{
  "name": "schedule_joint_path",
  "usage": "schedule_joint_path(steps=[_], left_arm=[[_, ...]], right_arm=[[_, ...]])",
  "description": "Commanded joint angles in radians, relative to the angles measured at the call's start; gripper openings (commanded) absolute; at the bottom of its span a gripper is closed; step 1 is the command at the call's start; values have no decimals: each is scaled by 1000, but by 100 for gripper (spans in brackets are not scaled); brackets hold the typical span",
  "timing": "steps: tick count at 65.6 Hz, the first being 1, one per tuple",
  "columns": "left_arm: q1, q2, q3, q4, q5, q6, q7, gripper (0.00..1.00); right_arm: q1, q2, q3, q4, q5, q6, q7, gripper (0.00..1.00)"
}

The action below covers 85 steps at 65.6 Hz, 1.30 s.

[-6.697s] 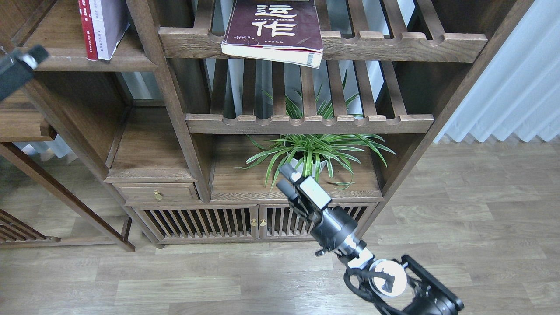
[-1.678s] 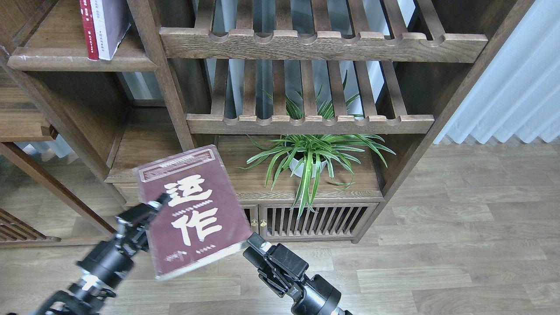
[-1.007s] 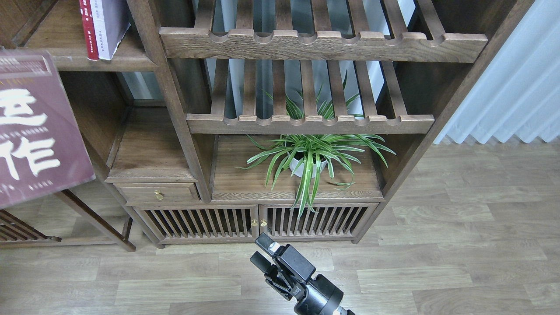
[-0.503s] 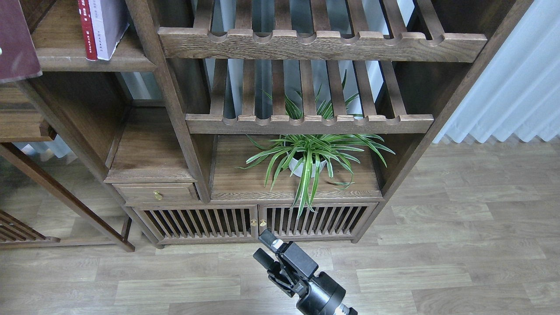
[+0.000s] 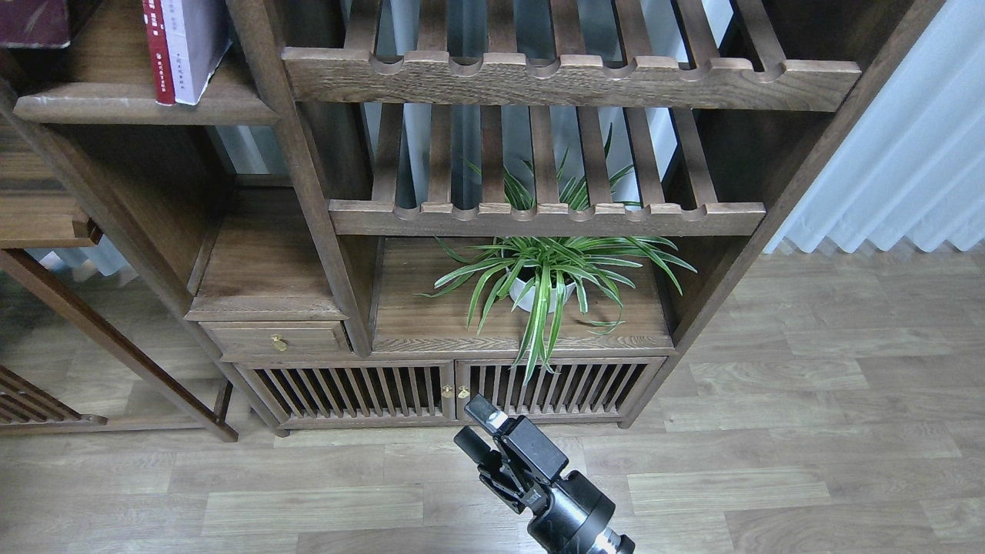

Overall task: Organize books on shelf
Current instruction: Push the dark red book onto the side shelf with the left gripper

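Note:
The solid dark-brown shelf (image 5: 146, 109) is at the upper left. A red book (image 5: 158, 54) and a pale lavender-white book (image 5: 196, 42) stand upright on it, side by side. Only a corner of the dark maroon book (image 5: 31, 21) shows at the top left edge, above the left end of the shelf; what holds it is out of view. My left gripper is out of view. My right gripper (image 5: 475, 428) is low at the bottom centre, over the floor in front of the cabinet, its fingers apart and empty.
Two slatted shelves with notched front rails (image 5: 569, 77) fill the middle of the unit. A potted spider plant (image 5: 542, 281) stands under them on the cabinet top. A small drawer (image 5: 273, 338) and slatted doors (image 5: 446, 388) lie below. Curtains (image 5: 893, 169) hang at right.
The maroon book has gone from the upper slatted shelf to my left hand, then up and left until only a corner shows at the top edge. My right gripper has drawn back low.

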Motion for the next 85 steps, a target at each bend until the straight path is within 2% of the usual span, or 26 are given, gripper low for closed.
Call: schedule_joint_path(steps=[1,2,8,27,40,45,53,62,66,73,85], left_arm=[[-127,-39,96,83,0,0,8,10],[-145,-49,102,89,0,0,18,10],[-171,-67,115,109,-8,0,19,10],[-171,-116,153,221,-15,0,19,11],[-170,-125,159,241,-15,0,19,13],[-170,-141,170,249,-15,0,19,19],[-170,-153,196,249,-15,0,19,38],[-154,-153,199,246,-17,0,19,48],[-147,-151,199,239,-17,0,12,49],[-111,-127,193,206,-35,0,-25,51],[-50,-87,188,108,-115,0,-29,52]], right_arm=[[0,0,-1,0,1,0,0,99],[0,0,1,0,1,0,0,99],[0,0,2,2,1,0,0,99],[0,0,2,2,1,0,0,99],[0,0,2,2,1,0,0,99],[0,0,2,2,1,0,0,99],[0,0,2,10,1,0,0,99],[0,0,4,13,1,0,2,99],[0,0,4,13,1,0,2,99],[0,0,6,13,-1,0,2,99],[0,0,6,13,-1,0,2,99]])
